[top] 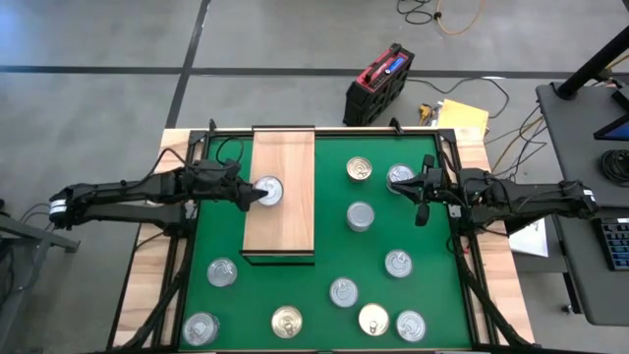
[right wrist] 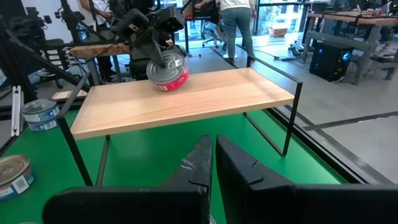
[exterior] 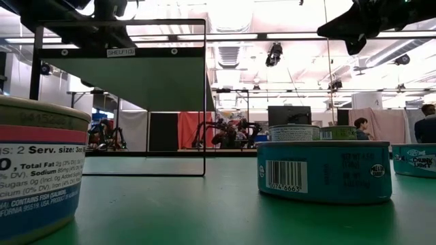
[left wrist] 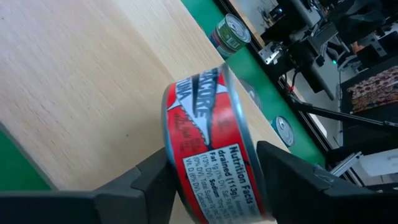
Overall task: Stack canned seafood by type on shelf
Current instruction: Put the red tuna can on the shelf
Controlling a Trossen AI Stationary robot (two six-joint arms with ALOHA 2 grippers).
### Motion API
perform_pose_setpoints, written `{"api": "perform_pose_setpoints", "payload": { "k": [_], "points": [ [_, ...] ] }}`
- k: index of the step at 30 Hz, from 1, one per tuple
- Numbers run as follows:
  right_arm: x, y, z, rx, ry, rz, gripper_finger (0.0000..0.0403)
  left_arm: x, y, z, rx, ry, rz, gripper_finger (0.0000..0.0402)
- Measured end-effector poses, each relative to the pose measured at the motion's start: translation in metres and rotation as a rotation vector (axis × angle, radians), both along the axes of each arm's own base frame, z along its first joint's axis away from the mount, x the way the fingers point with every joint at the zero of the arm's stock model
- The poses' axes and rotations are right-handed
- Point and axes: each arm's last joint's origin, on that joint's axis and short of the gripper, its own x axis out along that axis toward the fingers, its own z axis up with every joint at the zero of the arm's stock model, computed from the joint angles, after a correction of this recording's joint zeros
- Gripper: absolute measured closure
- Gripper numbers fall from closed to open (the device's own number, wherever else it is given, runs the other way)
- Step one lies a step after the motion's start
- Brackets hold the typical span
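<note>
While the right arm waits over the far right part of the green mat [top: 295,285], the left gripper [top: 257,194] holds a red-labelled tin [left wrist: 211,149] above the wooden shelf [top: 285,221]. In the left wrist view its two dark fingers [left wrist: 146,180] press on the tin's two flat ends, spread only as wide as the tin itself, and the silver lid edge shows past them. The right wrist view shows the same tin [right wrist: 168,71] tilted in the grip, its lower edge at or just above the board's surface near the shelf's far end; whether it touches the wood cannot be told. The shelf is a light board with visible grain on thin black legs, standing on the left half of the mat.

The right gripper [top: 423,190] hangs in the air just beside a silver-lidded tin [top: 400,176] near the mat's far right edge. In the right wrist view its fingers [right wrist: 199,165] lie together with only a thin slit between them, and they hold nothing.

The other tins lie loose on the mat: one [top: 359,168] beside the shelf, another [top: 361,215] at the middle, and a scatter along the near side, among them two gold-lidded ones [top: 286,321]. In the low view a teal-labelled tin [exterior: 323,170] stands on the mat.
</note>
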Motion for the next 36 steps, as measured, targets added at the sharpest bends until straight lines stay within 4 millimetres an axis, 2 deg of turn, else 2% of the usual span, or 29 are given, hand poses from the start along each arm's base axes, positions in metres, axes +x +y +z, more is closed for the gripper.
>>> {"api": "perform_pose_setpoints", "payload": {
  "k": [14,36],
  "points": [
    [0.0000,0.0000,0.0000,0.000,0.000,0.000,0.0390,-0.0018,-0.0004,-0.0021,-0.007,0.038,0.000,0.0162],
    [0.0000,0.0000,0.0000,0.000,0.000,0.000,0.0390,-0.0038,-0.0002,-0.0052,0.032,0.088,-0.006,0.0159]
  ]
}}
